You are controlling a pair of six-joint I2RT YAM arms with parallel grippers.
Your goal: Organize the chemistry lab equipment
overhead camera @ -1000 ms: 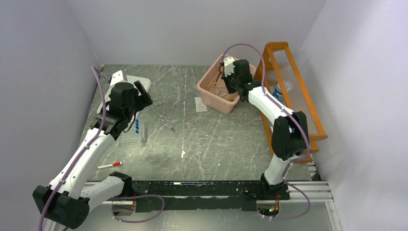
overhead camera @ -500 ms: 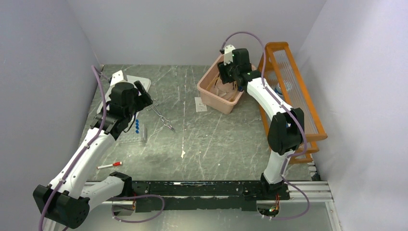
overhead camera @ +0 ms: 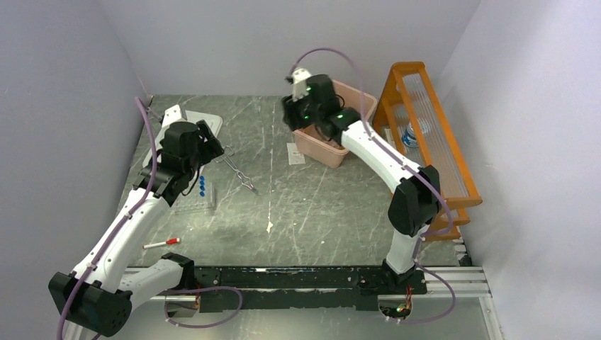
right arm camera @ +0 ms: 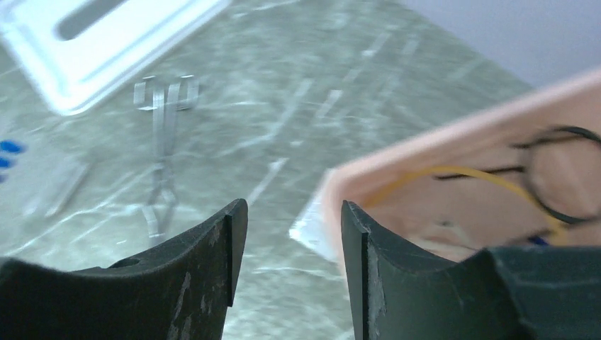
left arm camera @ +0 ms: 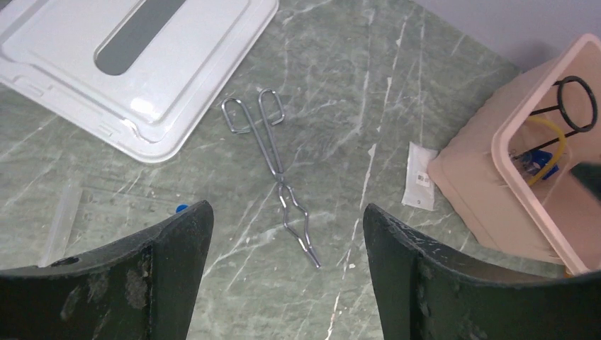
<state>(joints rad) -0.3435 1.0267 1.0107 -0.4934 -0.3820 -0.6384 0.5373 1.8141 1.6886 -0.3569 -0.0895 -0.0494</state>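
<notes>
Metal tongs (left arm camera: pixel 280 180) lie flat on the table, and my left gripper (left arm camera: pixel 285 209) hangs open by their looped handles, holding nothing. From above, the tongs (overhead camera: pixel 239 172) sit just right of that gripper (overhead camera: pixel 212 142). Blue-capped clear tubes (overhead camera: pixel 204 188) lie beneath the left arm. The pink bin (left arm camera: pixel 496 191) holds a black wire ring (left arm camera: pixel 575 105) and amber tubing (left arm camera: pixel 546 138). My right gripper (right arm camera: pixel 292 209) is open and empty, over the table at the bin's left rim (right arm camera: pixel 425 149). The right wrist view is blurred; ring (right arm camera: pixel 567 173) and tubing (right arm camera: pixel 453 173) show inside.
A white plastic lid (overhead camera: pixel 198 124) lies at the back left. A small white packet (overhead camera: pixel 296 154) sits against the bin's left side. A red-capped marker (overhead camera: pixel 161 243) lies near the front left. The orange wooden shelf (overhead camera: pixel 425 134) stands along the right.
My right gripper opened over the bin, then swung left to the bin's left rim. The left arm has stayed in place.
</notes>
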